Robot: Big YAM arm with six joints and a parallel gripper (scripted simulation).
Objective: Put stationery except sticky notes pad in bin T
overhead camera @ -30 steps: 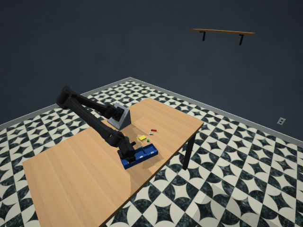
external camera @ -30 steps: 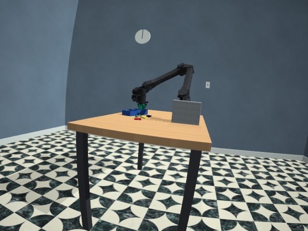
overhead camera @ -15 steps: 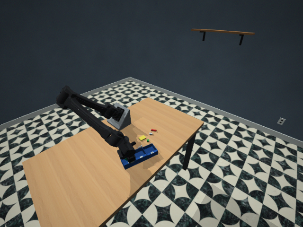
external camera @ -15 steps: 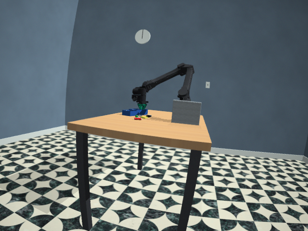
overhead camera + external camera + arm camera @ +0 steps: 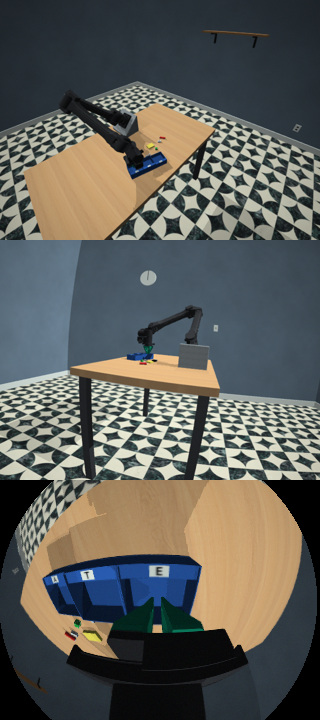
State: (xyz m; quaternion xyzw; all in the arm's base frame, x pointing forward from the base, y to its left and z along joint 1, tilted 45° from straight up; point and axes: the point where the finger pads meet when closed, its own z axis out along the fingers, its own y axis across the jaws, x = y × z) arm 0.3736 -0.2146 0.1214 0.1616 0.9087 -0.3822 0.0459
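Where the gripper is: over the bin marked E, finger tips close together, holding nothing.
Bin marked T: in the middle, right of E from the top.
Yellow pad: on the table, outside the bins.
Red thing: on the table, far right of the pad from the top.
Little green thing: near the pad.

Plain room, checkered floor.
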